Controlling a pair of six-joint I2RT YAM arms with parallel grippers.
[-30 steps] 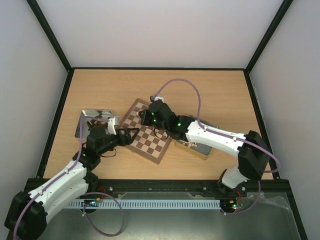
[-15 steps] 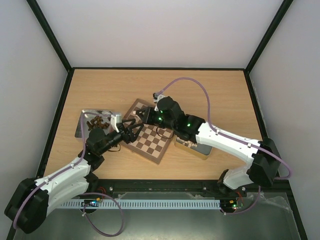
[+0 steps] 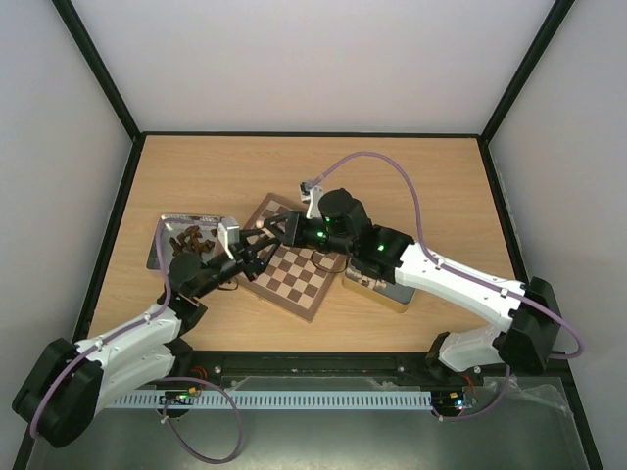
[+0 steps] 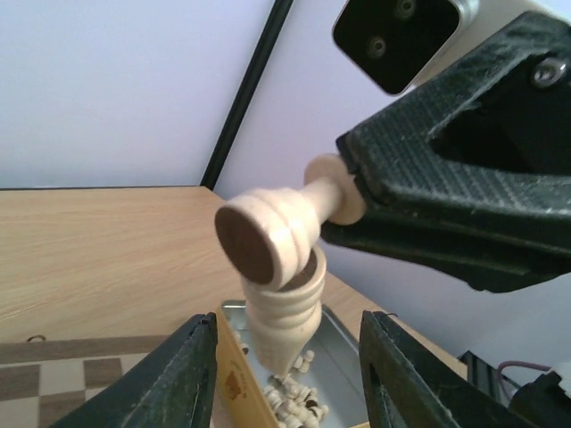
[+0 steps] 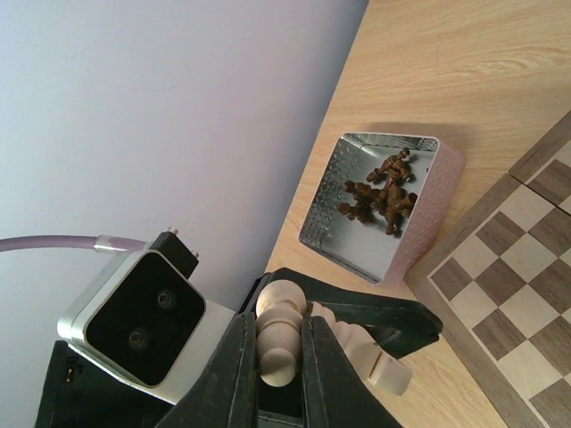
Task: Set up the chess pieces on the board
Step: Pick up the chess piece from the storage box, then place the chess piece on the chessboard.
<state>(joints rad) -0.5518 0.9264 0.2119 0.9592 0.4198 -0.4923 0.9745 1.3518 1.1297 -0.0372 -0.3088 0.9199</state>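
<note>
Board [image 3: 306, 282] lies flat and skewed. Over its left edge the right gripper [image 5: 275, 343] clamps a cream chess piece [image 4: 272, 236] (held sideways); the left gripper [image 4: 287, 357] is spread wide, the same piece [image 4: 287, 316] between its fingers.

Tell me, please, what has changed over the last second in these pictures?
The left gripper turned and shifted slightly over the board's left corner; the right gripper turned leftward to meet it, a cream chess piece clamped in its fingers. The board, the silver tray of dark pieces and the gold tin stayed put.
</note>
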